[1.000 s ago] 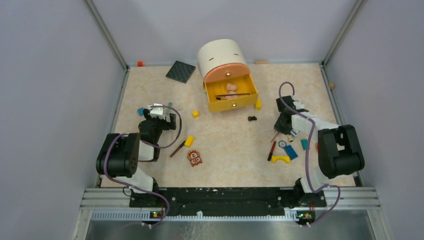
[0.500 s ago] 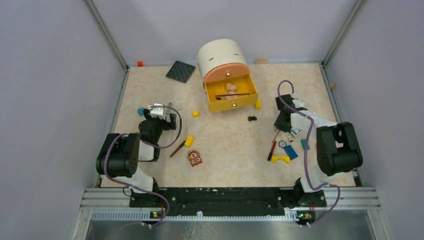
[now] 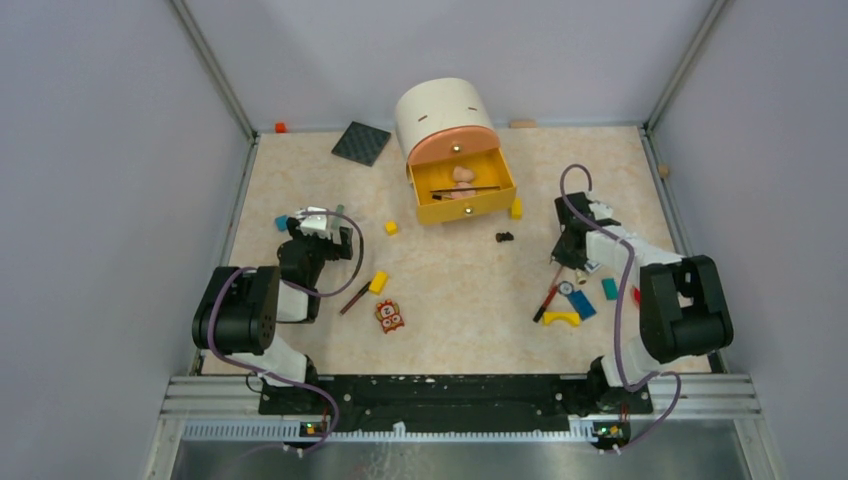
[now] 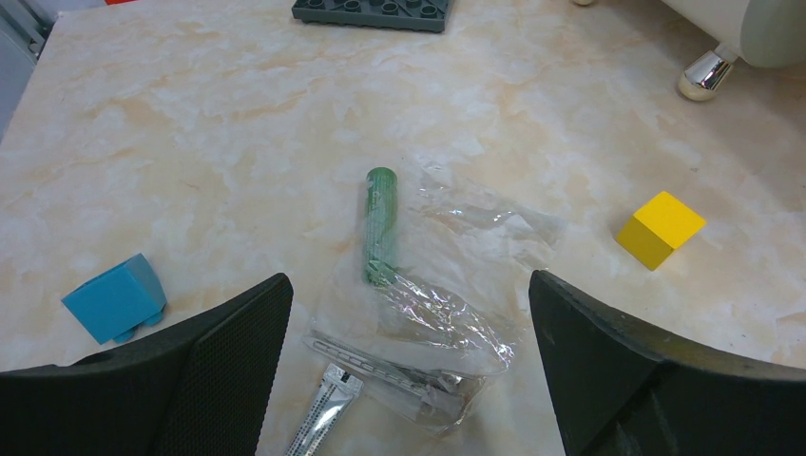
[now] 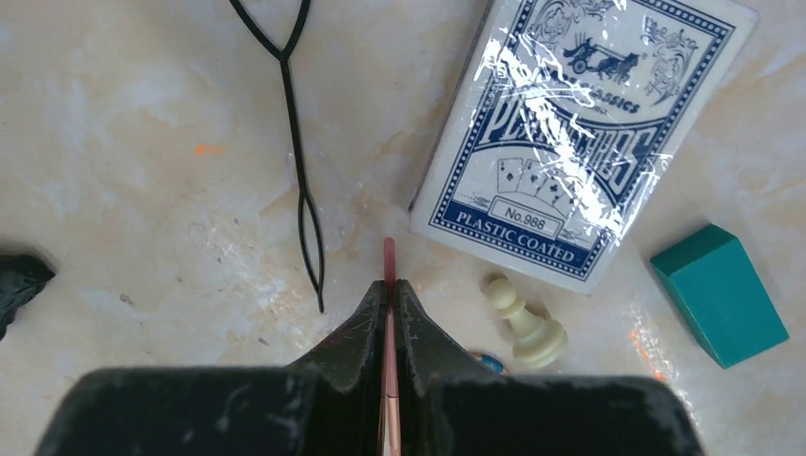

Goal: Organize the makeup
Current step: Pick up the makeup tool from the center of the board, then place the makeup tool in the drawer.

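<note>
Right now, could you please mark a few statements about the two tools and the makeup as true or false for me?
1. The right tool is shut on a thin red stick. True.
2. The left tool is gripping the green tube. False: its fingers are spread wide, and the tube lies on the table between them, untouched.
3. The yellow drawer is pushed shut. False: it is pulled open.
4. A white chess pawn is beside the card pack. True.
</note>
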`<move>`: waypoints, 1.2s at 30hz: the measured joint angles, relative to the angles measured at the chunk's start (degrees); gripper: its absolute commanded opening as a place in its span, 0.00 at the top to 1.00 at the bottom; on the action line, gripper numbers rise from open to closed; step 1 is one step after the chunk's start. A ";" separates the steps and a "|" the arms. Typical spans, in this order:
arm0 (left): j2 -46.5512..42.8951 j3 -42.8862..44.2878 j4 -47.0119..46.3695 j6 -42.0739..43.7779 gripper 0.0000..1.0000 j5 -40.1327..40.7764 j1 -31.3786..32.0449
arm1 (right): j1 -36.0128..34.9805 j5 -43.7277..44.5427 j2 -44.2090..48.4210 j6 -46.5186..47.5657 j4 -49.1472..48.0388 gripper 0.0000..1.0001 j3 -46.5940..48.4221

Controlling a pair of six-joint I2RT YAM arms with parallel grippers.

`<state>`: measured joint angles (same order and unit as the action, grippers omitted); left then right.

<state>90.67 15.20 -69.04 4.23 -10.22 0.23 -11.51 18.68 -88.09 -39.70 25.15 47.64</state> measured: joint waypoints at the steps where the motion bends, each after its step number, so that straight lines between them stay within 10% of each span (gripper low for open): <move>1: 0.00 0.00 0.02 0.00 0.01 0.02 -0.02 | 0.02 -0.09 0.70 -0.20 0.50 1.00 0.00; 16: 0.00 0.00 0.02 0.00 0.01 0.02 0.00 | -0.04 -5.31 21.33 -7.58 -3.80 1.00 4.37; 36: 0.00 0.00 0.02 -0.02 0.01 0.02 0.00 | -17.16 -2.08 -1.36 -22.03 -18.03 1.00 26.45</move>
<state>90.67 15.20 -69.01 4.21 -10.20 0.23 -28.67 16.60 -89.45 -61.73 7.11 74.08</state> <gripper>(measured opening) 0.989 0.007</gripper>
